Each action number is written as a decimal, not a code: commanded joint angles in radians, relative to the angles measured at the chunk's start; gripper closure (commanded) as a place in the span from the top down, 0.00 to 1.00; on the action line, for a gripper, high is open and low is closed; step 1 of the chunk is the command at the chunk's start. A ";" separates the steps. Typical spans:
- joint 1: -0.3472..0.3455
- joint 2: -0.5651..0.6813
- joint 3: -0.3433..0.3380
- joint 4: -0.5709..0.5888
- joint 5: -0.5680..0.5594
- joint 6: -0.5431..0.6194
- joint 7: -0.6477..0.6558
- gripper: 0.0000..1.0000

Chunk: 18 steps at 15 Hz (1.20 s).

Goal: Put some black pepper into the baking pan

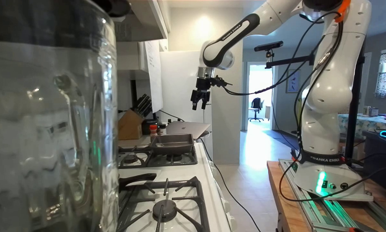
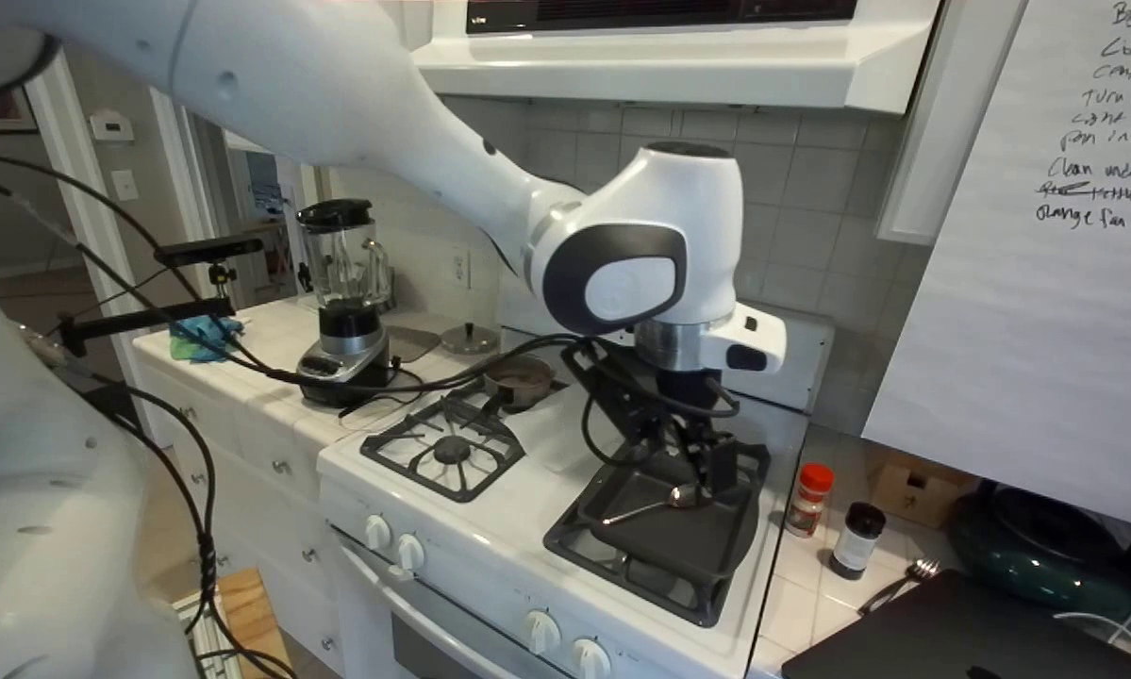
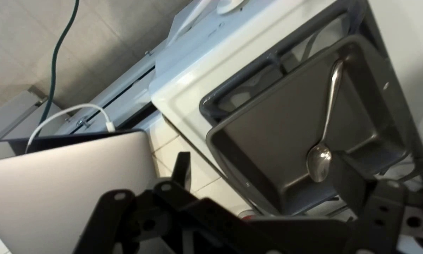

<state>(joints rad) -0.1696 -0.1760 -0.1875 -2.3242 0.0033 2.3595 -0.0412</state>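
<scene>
- A white Franka Emika arm (image 1: 328, 96) reached out toward a white stove (image 2: 551, 448), its gripper (image 1: 199, 106) hanging high near the stove's right side.
- The jaws stood wide, their tips well apart in the wrist view.
- A dark grey baking pan (image 2: 678, 545), shallow and rectangular, sat on a black burner grate (image 3: 236, 82) at the right of the stove, lower than the jaws and apart from them.
- A metal spoon (image 3: 319, 164) lay inside the baking pan, its handle toward the near left and its bowl toward the far right.
- On the tiled worktop (image 2: 801, 577) just right of the stove, a red-lidded shaker (image 2: 810, 502) and a black-lidded jar (image 2: 856, 542) stood upright near each other, the jar to the right and slightly nearer. Their labels were too small to read.
- A wooden knife block (image 1: 130, 124) stood behind the jar; farther right, a fork (image 2: 895, 587) lay just beside a laptop (image 3: 80, 176).
- At the stove's far left, a small saucepan (image 2: 520, 381) rested with its dark handle toward the near left.
- A glass lid (image 2: 471, 339) lay on the worktop left of the stove, near an upright blender (image 2: 343, 321); a blue-green cloth (image 2: 205, 337) lay at the left end.
- A range hood (image 2: 669, 77) jutted out above the stove, and a sheet with handwritten lines (image 2: 1027, 283) hung at the right, over the worktop.
</scene>
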 commanded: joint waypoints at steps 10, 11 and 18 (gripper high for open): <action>-0.015 0.278 -0.009 0.245 0.053 0.044 -0.067 1.00; -0.015 0.275 -0.009 0.245 0.053 0.044 -0.067 1.00; -0.029 0.452 -0.019 0.325 0.045 0.263 -0.015 1.00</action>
<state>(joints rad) -0.1793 0.1673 -0.2092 -2.0710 0.0508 2.5470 -0.0850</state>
